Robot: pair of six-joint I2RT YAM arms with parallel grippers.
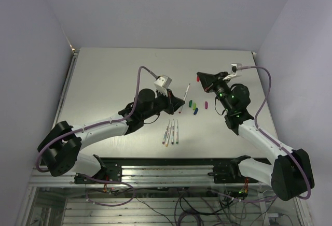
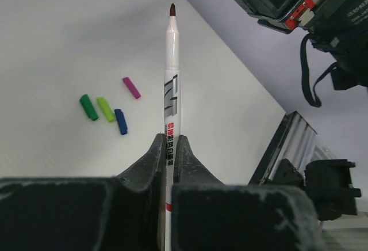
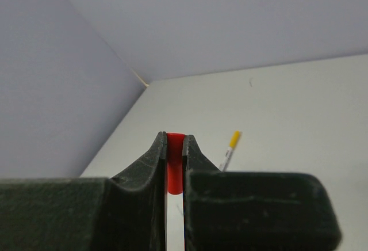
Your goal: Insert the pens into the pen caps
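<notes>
Room: plain pale walls (image 1: 155, 8) box the cell on 3 sides. Table (image 1: 114, 75) is flat, hard, matte off-white. Round stuff can roll on it, no lip visible. Alu frame (image 1: 166, 166) runs along the 6 o'c edge.

L gripper (image 2: 171, 141): fingers clamped on the held pen (image 2: 171, 78). Grip is low on the barrel, most of the length sticks out, dark tip leading. Top view puts it mid-table, ~10 o'c of the cap cluster.

R gripper (image 3: 175, 139): fingers pinched on the red cap (image 3: 175, 159), ~1 o'c of the cluster, up off the table. In the left wrist view the cap sits at 1 o'c of the pen tip, close, gap visible, not mated yet.

Pen, my read: light, stiff plastic, slick barrel, so it can pivot in a 2-finger pinch w/ that overhang. A mid-barrel hold would be steadier. The felt tip is the fragile bit; an off-axis push would mash it.

4 loose pens (image 1: 171, 131) lie side by side at 7-8 o'c of the cluster. Touching or not, can't tell.

On the table: green cap (image 2: 88, 107), lime cap (image 2: 105, 109), blue cap (image 2: 121, 121) just beside each other, magenta cap (image 2: 131, 87) apart at 3 o'c in top view. Tiny, light, smooth, prob. skid or roll. Pinch across the sides, keep the mouth clear.
</notes>
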